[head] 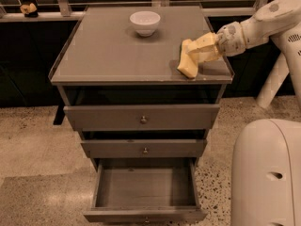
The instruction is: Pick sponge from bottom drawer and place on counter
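Between the gripper's (198,51) opening fingers (209,43), the sponge (186,66) touches the counter's (113,55) front-right corner.

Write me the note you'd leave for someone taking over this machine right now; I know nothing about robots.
The gripper is over the counter's right front corner, jaws opening around the sponge.
The sponge sits between them, lower end at or touching the counter.
The bottom drawer is pulled open, nothing visible inside.
The white bowl sits at the counter's back, apart from the sponge.
Done: sponge out of the drawer and brought to the counter.
Left: finish releasing it and draw the arm away.
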Tool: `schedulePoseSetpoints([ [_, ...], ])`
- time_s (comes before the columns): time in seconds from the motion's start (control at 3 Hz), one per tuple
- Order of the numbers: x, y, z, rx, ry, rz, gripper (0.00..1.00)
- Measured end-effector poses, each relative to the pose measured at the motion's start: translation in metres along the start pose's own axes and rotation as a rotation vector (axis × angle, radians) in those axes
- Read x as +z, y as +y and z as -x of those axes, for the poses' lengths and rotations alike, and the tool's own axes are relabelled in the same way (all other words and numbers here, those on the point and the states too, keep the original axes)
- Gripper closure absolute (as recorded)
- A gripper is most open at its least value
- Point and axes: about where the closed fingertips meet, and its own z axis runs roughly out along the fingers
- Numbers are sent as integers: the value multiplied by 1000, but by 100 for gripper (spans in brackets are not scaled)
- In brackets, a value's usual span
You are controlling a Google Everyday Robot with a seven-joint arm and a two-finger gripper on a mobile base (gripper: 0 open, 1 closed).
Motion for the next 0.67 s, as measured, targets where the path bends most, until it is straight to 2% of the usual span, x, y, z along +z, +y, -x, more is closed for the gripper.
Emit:
schedulePoseSetpoints([
  [0.67,0,0,0,0,0,0,11],
])
